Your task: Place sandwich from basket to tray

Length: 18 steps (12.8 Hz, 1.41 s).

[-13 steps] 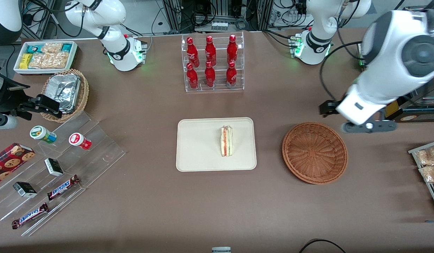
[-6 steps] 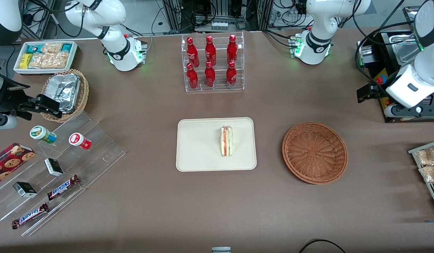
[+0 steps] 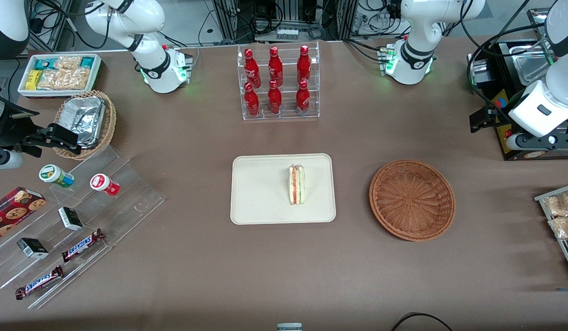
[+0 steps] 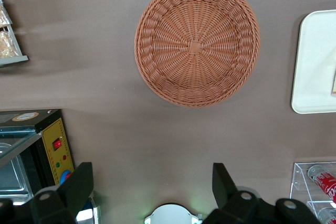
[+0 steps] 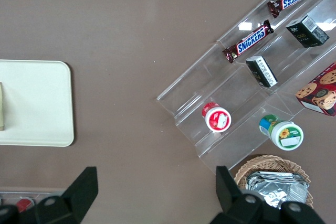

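Note:
The sandwich (image 3: 296, 185), a pale wedge with orange and green layers on its edge, lies on the cream tray (image 3: 256, 193) at the table's middle. The reddish-brown wicker basket (image 3: 411, 199) sits beside the tray toward the working arm's end and holds nothing. My left gripper (image 3: 482, 121) hangs high near the table's edge at that end, farther from the front camera than the basket. In the left wrist view the gripper (image 4: 152, 174) is open, with its dark fingers (image 4: 82, 178) wide apart over bare table, and the basket (image 4: 197, 40) and a tray corner (image 4: 315, 66) show below.
A clear rack of red bottles (image 3: 278, 82) stands farther from the front camera than the tray. A black appliance with a red button (image 3: 507, 115) sits under the gripper. A rack of snack packets (image 3: 559, 216) lies at the working arm's end. Acrylic steps with snacks (image 3: 77, 220) lie at the parked arm's end.
The left arm has swung away from beside the basket toward the working arm's end of the table, then nearly settled. Sandwich, tray and basket have not moved.

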Each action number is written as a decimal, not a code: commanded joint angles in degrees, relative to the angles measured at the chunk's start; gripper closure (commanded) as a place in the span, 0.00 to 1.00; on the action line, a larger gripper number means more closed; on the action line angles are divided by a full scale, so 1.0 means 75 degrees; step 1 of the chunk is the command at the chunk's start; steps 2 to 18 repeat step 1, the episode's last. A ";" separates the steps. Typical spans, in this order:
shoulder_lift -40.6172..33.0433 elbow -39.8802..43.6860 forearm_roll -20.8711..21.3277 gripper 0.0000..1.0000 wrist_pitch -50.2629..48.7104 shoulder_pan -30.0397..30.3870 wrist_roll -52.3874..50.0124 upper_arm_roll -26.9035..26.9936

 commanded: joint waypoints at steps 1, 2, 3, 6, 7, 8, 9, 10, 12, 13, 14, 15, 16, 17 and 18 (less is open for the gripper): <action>-0.0014 0.0160 -0.0053 0.00 0.0041 0.0096 0.0159 0.0001; -0.0014 0.0160 -0.0053 0.00 0.0041 0.0096 0.0159 0.0001; -0.0014 0.0160 -0.0053 0.00 0.0041 0.0096 0.0159 0.0001; -0.0014 0.0160 -0.0053 0.00 0.0041 0.0096 0.0159 0.0001; -0.0014 0.0160 -0.0053 0.00 0.0041 0.0096 0.0159 0.0001; -0.0014 0.0160 -0.0053 0.00 0.0041 0.0096 0.0159 0.0001; -0.0014 0.0160 -0.0053 0.00 0.0041 0.0096 0.0159 0.0001; -0.0014 0.0160 -0.0053 0.00 0.0041 0.0096 0.0159 0.0001; -0.0014 0.0160 -0.0053 0.00 0.0041 0.0096 0.0159 0.0001; -0.0014 0.0160 -0.0053 0.00 0.0041 0.0096 0.0159 0.0001; -0.0014 0.0160 -0.0053 0.00 0.0041 0.0096 0.0159 0.0001; -0.0014 0.0160 -0.0053 0.00 0.0041 0.0096 0.0159 0.0001; -0.0014 0.0160 -0.0053 0.00 0.0041 0.0096 0.0159 0.0001; -0.0014 0.0160 -0.0053 0.00 0.0041 0.0096 0.0159 0.0001; -0.0014 0.0160 -0.0053 0.00 0.0041 0.0096 0.0159 0.0001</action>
